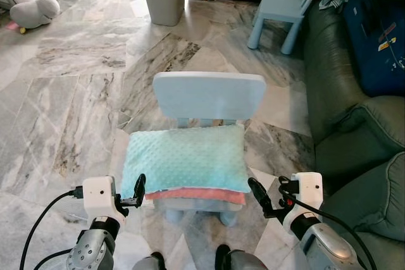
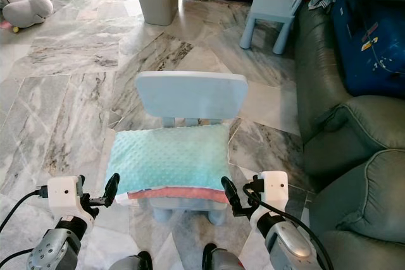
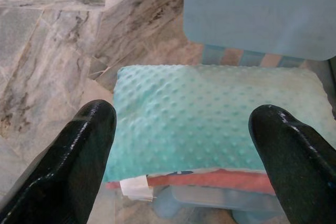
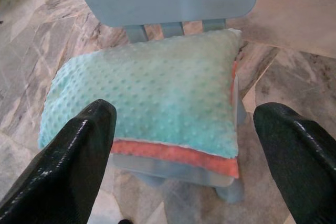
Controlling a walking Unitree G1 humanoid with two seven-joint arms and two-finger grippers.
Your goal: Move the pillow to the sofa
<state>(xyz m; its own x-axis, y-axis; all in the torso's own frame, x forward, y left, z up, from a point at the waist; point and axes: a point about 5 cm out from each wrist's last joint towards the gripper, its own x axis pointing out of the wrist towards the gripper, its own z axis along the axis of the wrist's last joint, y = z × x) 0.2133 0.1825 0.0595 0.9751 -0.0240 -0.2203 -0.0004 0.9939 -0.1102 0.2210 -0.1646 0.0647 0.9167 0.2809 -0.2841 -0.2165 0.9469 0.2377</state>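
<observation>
1. The green sofa [image 1: 354, 124] is sitting along the robot's right side, on the marble floor [image 1: 69, 93].
2. A small pale blue chair [image 1: 209, 96] is standing before the robot.
3. The teal pillow [image 1: 183, 159] is lying on the chair seat, coral underside showing.
4. The left claw [image 3: 181, 145] and right claw [image 4: 184, 150] are hovering wide open near its front corners.

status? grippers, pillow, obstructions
Left gripper and right gripper open, flanking pillow's near corners, no contact seen. Pillow flat on small blue chair. Sofa to robot's right; path looks unobstructed.
</observation>
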